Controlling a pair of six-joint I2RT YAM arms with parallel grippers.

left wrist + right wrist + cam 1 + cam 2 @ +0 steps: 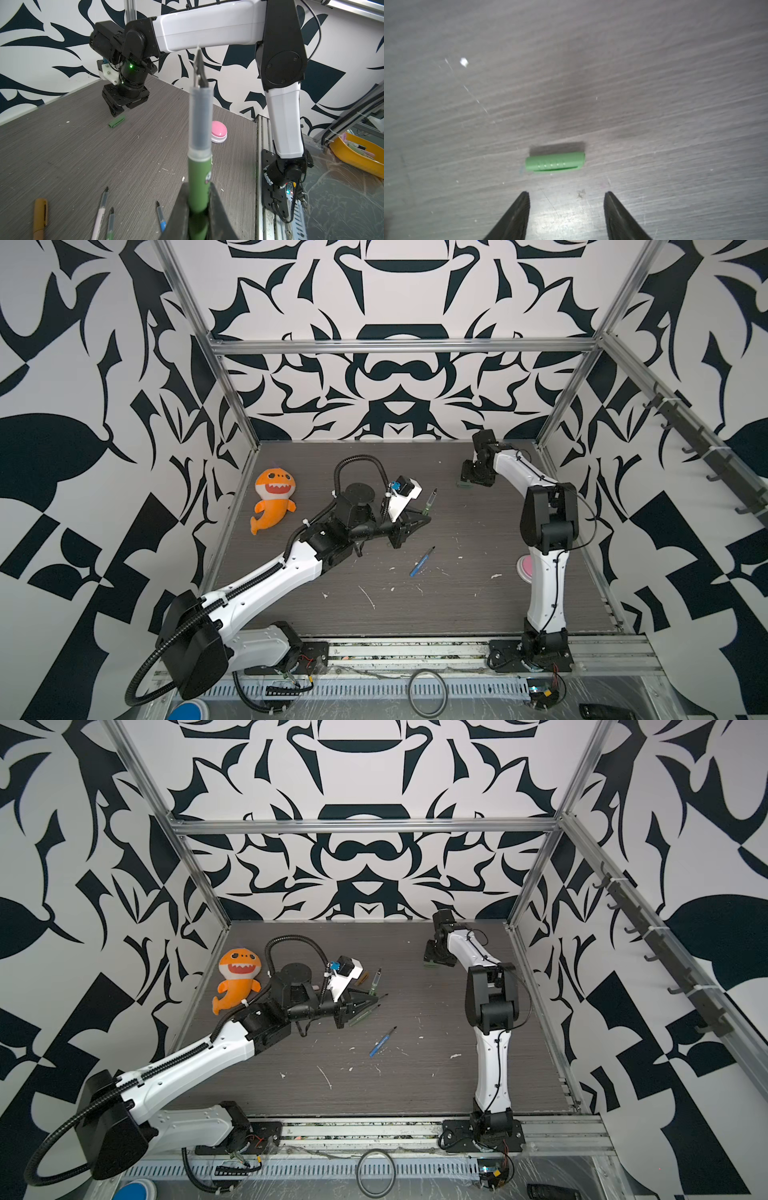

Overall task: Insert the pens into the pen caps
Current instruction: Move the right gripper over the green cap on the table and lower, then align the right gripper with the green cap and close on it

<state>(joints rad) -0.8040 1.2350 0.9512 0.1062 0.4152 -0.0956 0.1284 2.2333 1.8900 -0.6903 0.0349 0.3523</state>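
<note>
Green pen (199, 166) clamped in left tool (198, 188); right tool (566, 194) gapes beside the green cap (555, 164).

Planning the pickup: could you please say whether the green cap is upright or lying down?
Lying on its side: the green cap rests lengthwise on the table, shadow alongside.

Orange shark plush (273, 506) lying far left; pink-topped disc (219, 132) far right.

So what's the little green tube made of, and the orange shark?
The green cap looks like matte plastic: smooth, moulded, with a row of tiny bumps. The orange shark seems to be plush fabric, stuffed: soft rounded shape, no shine.
</note>
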